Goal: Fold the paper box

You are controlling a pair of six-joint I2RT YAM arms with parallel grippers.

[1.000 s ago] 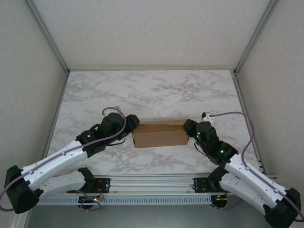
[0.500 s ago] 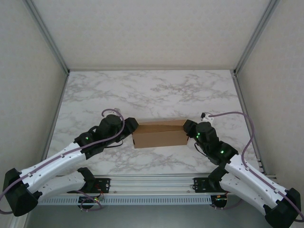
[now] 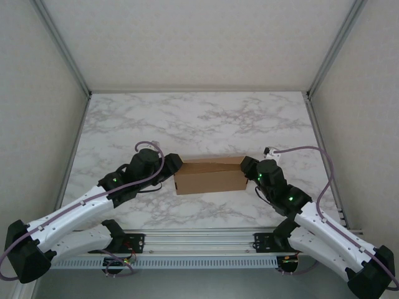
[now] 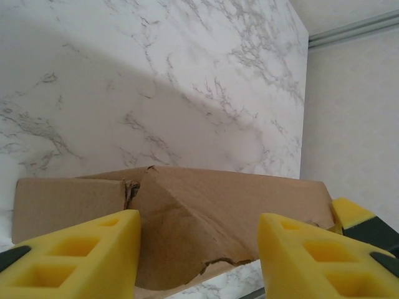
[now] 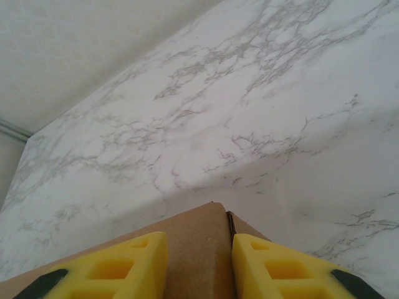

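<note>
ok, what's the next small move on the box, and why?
Probably ease the left gripper down to press the bulging, creased end of the paper box flat: it sits between the open jaws, ragged at its edge, while the right gripper rests at the other end.

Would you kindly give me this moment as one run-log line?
paper box: partly folded | left fingers: astride its left end | right fingers: astride its right end | grip: unclear
</note>
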